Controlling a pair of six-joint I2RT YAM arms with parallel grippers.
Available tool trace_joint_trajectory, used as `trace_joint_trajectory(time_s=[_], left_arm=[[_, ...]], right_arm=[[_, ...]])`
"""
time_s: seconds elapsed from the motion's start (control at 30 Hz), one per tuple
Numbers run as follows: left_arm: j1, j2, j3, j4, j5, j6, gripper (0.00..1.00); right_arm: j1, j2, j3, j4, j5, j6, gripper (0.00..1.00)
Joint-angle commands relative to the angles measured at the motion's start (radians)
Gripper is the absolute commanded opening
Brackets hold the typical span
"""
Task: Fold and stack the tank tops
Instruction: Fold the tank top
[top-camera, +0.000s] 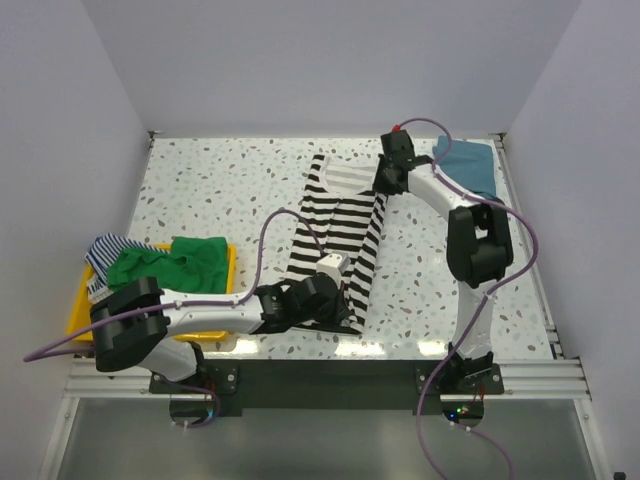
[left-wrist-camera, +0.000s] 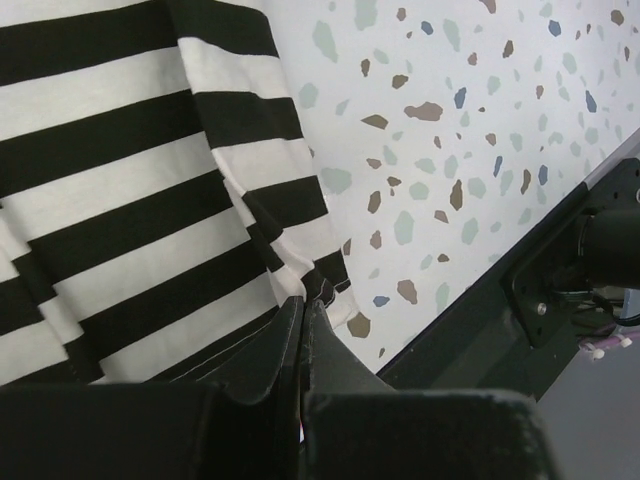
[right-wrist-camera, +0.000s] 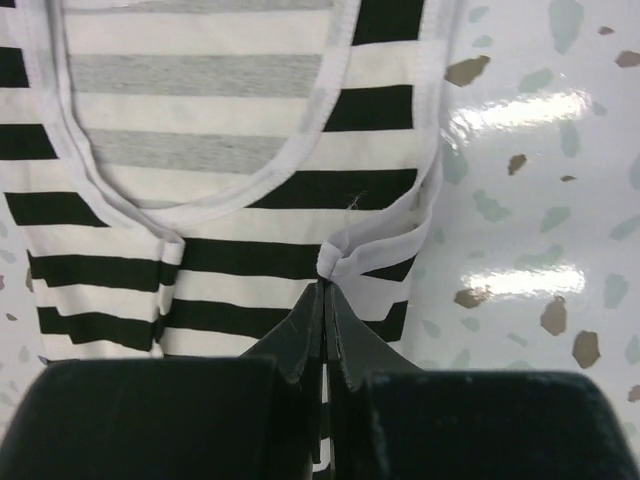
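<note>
The black-and-white striped tank top (top-camera: 335, 235) lies lengthwise on the table, its right side folded over. My left gripper (top-camera: 335, 285) is shut on its bottom hem corner (left-wrist-camera: 318, 282) near the front edge. My right gripper (top-camera: 388, 182) is shut on the white-trimmed armhole edge (right-wrist-camera: 340, 262) at the far end. The scooped neck (right-wrist-camera: 200, 205) shows in the right wrist view. A teal-blue tank top (top-camera: 470, 165) lies at the far right, behind the right arm. A green tank top (top-camera: 170, 265) and a thin blue-striped one (top-camera: 105, 250) sit in the yellow bin.
The yellow bin (top-camera: 228, 285) stands at the front left beside the left arm. The table's black front rail (left-wrist-camera: 520, 280) runs just in front of the held hem. White walls enclose the speckled table (top-camera: 220, 190) on three sides.
</note>
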Motion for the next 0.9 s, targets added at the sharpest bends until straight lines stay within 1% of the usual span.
trace_joint_trajectory(time_s=[0.0,0.27,0.3,0.33,0.87], left_arm=[[0.007,-0.062,-0.039,0.013,-0.065,-0.034,0.0],[0.005,-0.13,-0.101,-0.035,-0.106,-0.068,0.0],[0.005,-0.136,-0.111,-0.035,-0.109,-0.071,0.0],[0.007,-0.14,-0.116,-0.07,-0.112,-0.074,0.0],[0.007,-0.202,-0.185,-0.113,-0.125,-0.116,0.0]], right_arm=[[0.027,0.047,0.086,-0.011,0.037,0.032,0.0],[0.093,0.138,0.21,-0.039,0.041,0.05,0.0],[0.098,0.147,0.217,-0.039,0.04,0.05,0.0],[0.103,0.151,0.224,-0.036,0.041,0.05,0.0],[0.168,0.217,0.321,-0.073,0.058,0.058,0.0]])
